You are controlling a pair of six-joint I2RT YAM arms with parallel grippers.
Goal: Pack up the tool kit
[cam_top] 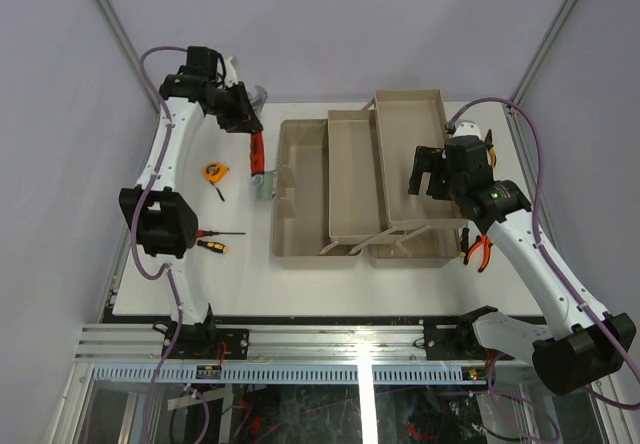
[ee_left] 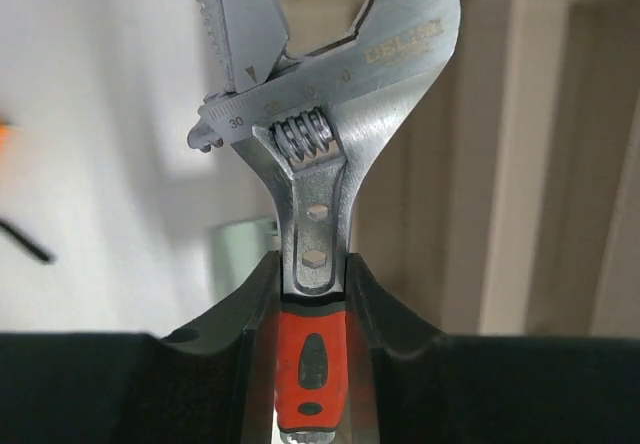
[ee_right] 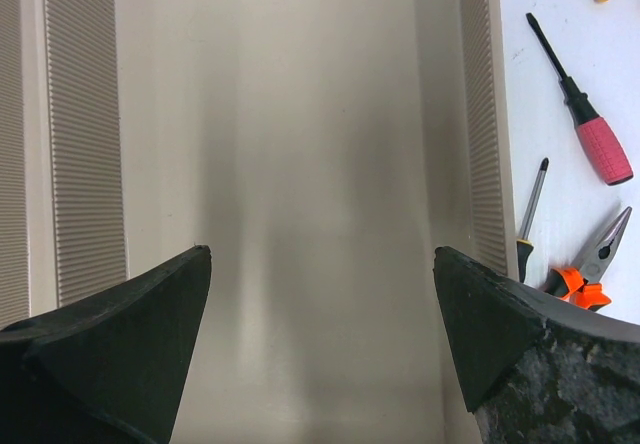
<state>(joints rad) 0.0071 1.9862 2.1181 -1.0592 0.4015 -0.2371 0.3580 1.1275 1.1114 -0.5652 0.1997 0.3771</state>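
Note:
The beige tool kit lies open mid-table with its fold-out trays spread. My left gripper is shut on the red handle of an adjustable wrench, which hangs just left of the box. In the left wrist view the wrench juts from between my left gripper, its steel head pointing towards the box wall. My right gripper hovers open over the right tray; between its tips only the tray floor shows.
An orange tape measure and two screwdrivers lie left of the box. Orange-handled pliers lie at its right. The right wrist view shows the pliers, a pink-handled screwdriver and a thin screwdriver on the white table.

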